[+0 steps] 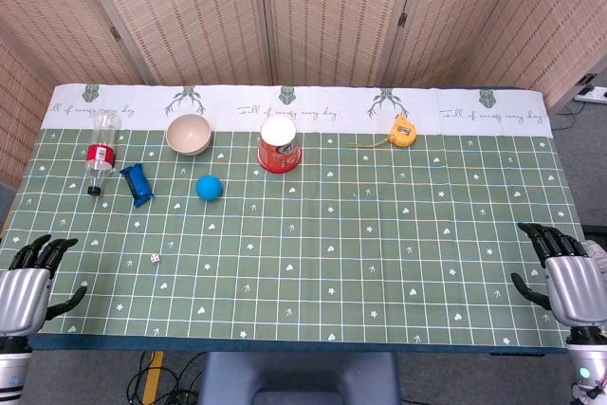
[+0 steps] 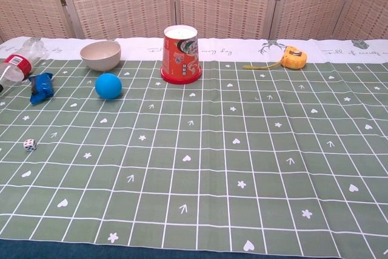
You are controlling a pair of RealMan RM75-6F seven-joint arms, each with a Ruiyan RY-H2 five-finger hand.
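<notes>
Dice [image 1: 154, 258] sat alone on the green worktop [image 1: 360, 263], nearest the left hand [image 1: 27, 286]; both it and the right hand [image 1: 567, 277] hovered at the near edge, fingers spread, holding nothing.

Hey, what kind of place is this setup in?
Probably an indoor robot test room: woven folding screens behind a table with a green grid-patterned cloth, holding unrelated props like a small blue ball and yellow tape measure.
</notes>
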